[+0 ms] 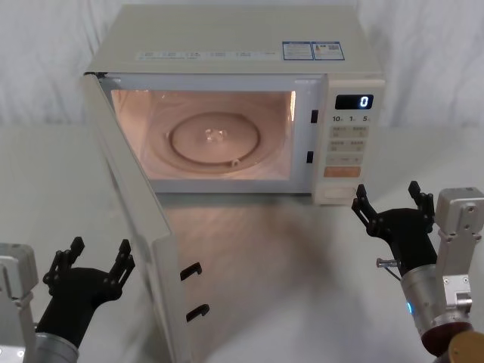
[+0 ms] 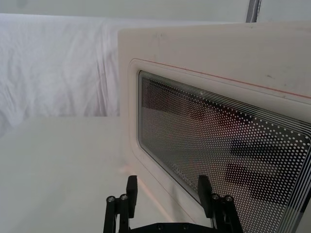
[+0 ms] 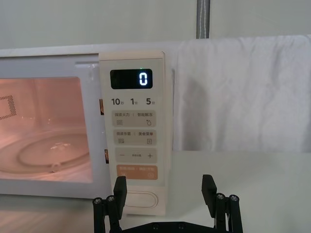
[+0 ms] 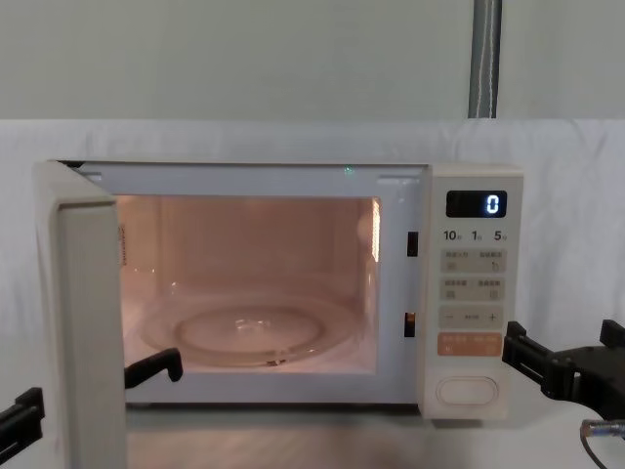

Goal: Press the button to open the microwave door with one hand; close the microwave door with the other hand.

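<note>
- The left gripper (image 1: pixel 89 261) is held low near the worktop (image 1: pixel 302 249), just outside the open door, its fingers (image 2: pixel 131 190) spread wide with nothing between them.
- The microwave door (image 1: pixel 140 227) is swung fully out on its left hinge, standing upright, its long axis pointing toward the robot.
- Opening appears finished; closing is judged next, calling for a left-gripper push on the door's outer face.
- The button (image 3: pixel 141 199) is seen low on the control strip.
- The right gripper (image 1: pixel 393 206) is held just before it, spread wide, empty.
</note>
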